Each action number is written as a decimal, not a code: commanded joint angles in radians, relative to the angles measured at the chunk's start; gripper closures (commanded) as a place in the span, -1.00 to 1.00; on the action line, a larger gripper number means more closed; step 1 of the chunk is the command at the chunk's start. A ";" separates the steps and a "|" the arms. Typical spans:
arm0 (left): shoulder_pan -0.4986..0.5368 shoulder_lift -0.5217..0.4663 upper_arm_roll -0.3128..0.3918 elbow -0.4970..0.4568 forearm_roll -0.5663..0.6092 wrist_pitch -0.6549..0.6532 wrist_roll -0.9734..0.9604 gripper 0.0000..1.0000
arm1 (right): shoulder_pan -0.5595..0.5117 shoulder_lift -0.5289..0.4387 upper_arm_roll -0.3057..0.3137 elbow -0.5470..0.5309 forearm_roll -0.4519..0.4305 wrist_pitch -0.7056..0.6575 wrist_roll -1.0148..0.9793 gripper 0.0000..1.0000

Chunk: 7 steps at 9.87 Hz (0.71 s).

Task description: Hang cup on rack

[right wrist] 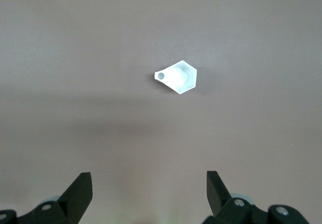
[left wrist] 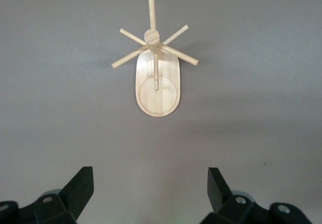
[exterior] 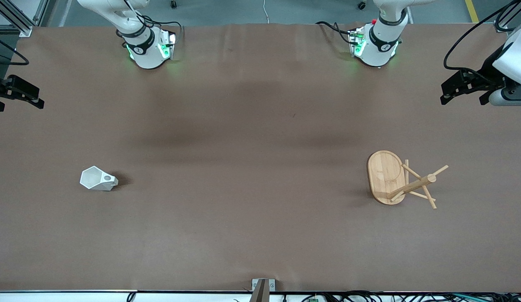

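Observation:
The white faceted cup (exterior: 97, 179) rests on the brown table toward the right arm's end, its handle pointing toward the middle of the table. It also shows in the right wrist view (right wrist: 177, 76). The bamboo rack (exterior: 405, 181) stands on its oval base toward the left arm's end, and shows in the left wrist view (left wrist: 157, 68). My right gripper (exterior: 17, 102) hangs open and empty, high over the table's edge at the right arm's end; its own view (right wrist: 149, 178) shows it well short of the cup. My left gripper (exterior: 462, 98) hangs open and empty over the left arm's end, well short of the rack in its own view (left wrist: 151, 176).
The brown table (exterior: 260, 226) is bare between the cup and the rack. A small metal bracket (exterior: 262, 286) sits at the middle of the table's edge nearest the front camera. Both arm bases stand along the edge farthest from that camera.

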 commanded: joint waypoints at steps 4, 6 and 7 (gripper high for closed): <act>0.035 0.013 -0.004 -0.006 -0.005 -0.003 -0.009 -1.00 | -0.056 0.076 -0.001 -0.117 -0.011 0.213 0.002 -1.00; 0.033 0.015 -0.006 -0.006 -0.005 -0.001 -0.009 -1.00 | -0.110 0.114 -0.001 -0.274 -0.002 0.447 -0.085 -1.00; 0.030 0.016 -0.007 -0.004 -0.005 0.014 -0.009 -1.00 | -0.131 0.160 0.000 -0.293 0.006 0.499 -0.125 -1.00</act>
